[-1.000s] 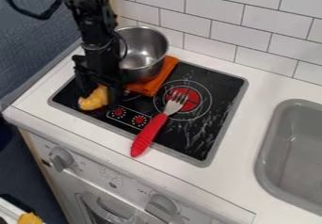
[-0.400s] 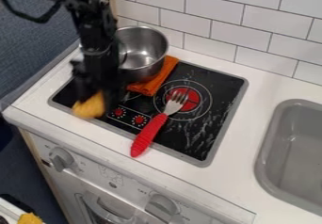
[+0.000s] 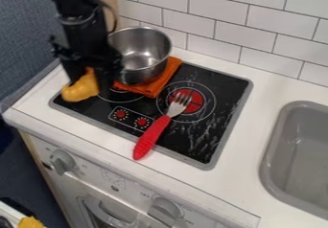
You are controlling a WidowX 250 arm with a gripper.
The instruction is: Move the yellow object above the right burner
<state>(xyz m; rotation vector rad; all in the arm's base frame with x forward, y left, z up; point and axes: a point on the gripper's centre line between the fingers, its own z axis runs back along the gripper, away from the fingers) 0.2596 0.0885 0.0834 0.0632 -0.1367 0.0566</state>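
The black gripper (image 3: 93, 81) is at the left of the stove, shut on the yellow object (image 3: 81, 88), which hangs over the stove's front left corner. Part of the yellow object is hidden behind the fingers. The right burner (image 3: 186, 101) is a red disc with white rings on the black stove top (image 3: 221, 85). Across that burner's front part lie the metal tines of a fork (image 3: 152, 135), its red handle pointing toward the front edge.
A steel pot (image 3: 144, 54) stands at the back left, close beside the gripper, with an orange cloth (image 3: 152, 85) under and in front of it. A grey sink (image 3: 301, 150) is at the right. White tiles (image 3: 211, 11) rise behind the counter.
The gripper has moved left and up with the yellow object in it, uncovering more of the cloth and the left burner's rings. The pot and fork have stayed put.
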